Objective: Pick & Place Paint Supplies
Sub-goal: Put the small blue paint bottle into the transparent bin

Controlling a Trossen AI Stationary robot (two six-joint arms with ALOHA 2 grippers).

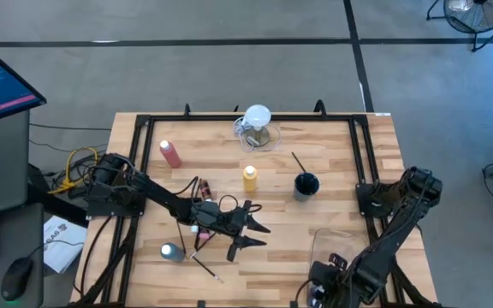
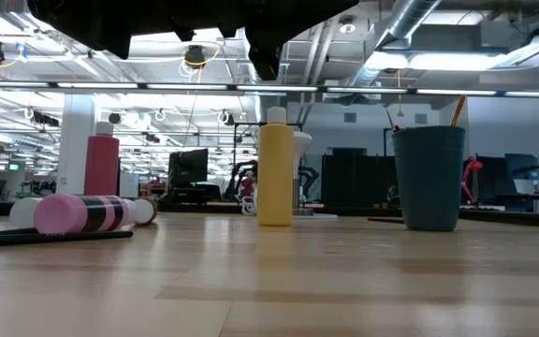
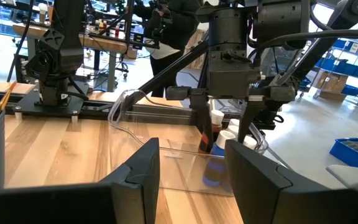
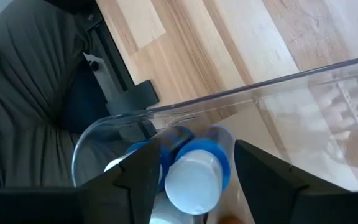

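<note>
The right gripper [image 4: 191, 171] hangs over a clear bin [image 4: 272, 87] at the near right corner of the wooden surface [image 1: 332, 214]. Its jaws stand spread on either side of a blue bottle with a white cap [image 4: 194, 177] that sits in the bin among other white-capped bottles; whether the fingers touch it I cannot tell. In the left wrist view the same gripper [image 3: 225, 134] points down into the bin [image 3: 166, 155].

The left gripper [image 1: 251, 229] hovers over the middle of the surface with its jaws apart and nothing between them (both dark fingers frame the left wrist view).

Still out on the surface: a pink-red squeeze bottle [image 1: 170, 153] upright at the far left, a yellow squeeze bottle [image 1: 250, 178] upright near the centre, a small paint bottle [image 1: 171, 251] at the near left, and a thin brush [image 1: 205, 266] lying just beside it. A dark cup [image 1: 306, 184] holds another brush [image 1: 299, 162]. A pink bottle [image 2: 73, 213] with a white cap lies on its side in the low view. A lamp stands at the far edge.
</note>
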